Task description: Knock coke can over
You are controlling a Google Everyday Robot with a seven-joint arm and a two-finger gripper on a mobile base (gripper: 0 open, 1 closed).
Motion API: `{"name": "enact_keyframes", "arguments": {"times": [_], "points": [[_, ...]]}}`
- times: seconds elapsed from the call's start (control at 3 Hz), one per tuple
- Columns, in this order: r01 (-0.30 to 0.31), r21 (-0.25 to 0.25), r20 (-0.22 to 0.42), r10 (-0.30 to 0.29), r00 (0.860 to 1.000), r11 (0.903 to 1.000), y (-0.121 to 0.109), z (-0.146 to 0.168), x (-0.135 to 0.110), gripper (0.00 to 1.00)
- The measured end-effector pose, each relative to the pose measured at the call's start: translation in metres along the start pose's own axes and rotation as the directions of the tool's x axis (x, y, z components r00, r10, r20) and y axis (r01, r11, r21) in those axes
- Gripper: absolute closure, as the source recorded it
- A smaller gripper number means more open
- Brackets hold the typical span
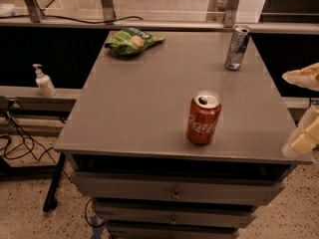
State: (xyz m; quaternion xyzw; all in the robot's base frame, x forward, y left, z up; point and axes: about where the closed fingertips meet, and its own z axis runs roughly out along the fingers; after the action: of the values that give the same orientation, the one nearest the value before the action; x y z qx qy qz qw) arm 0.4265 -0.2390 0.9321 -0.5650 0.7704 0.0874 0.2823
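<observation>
The coke can is red-orange with white script and a silver top. It stands upright on the grey cabinet top, near the front edge and right of centre. My gripper is at the right edge of the view, beyond the cabinet's front right corner and to the right of the can, apart from it. One cream finger shows above and another below. They stand apart with nothing between them.
A slim silver-and-blue can stands upright at the back right. A green snack bag lies at the back left. Drawers sit under the top. A soap dispenser and cables are at the left.
</observation>
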Motion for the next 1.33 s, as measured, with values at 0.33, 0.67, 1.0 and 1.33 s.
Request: {"name": "enact_keyframes", "arguments": {"times": [0.33,0.67,1.0,1.33], "points": [[-0.01,-0.006,0.184,0.011,0.983,0.9999,0.006,0.018,-0.001,0.0],[-0.024,-0.001,0.362,0.022,0.932,0.9997,0.012,0.035,-0.015,0.0],[-0.023,0.001,0.41,0.021,0.912,0.9997,0.013,0.03,-0.028,0.0],[-0.023,0.001,0.406,0.02,0.914,0.9997,0.013,0.03,-0.028,0.0]]}}
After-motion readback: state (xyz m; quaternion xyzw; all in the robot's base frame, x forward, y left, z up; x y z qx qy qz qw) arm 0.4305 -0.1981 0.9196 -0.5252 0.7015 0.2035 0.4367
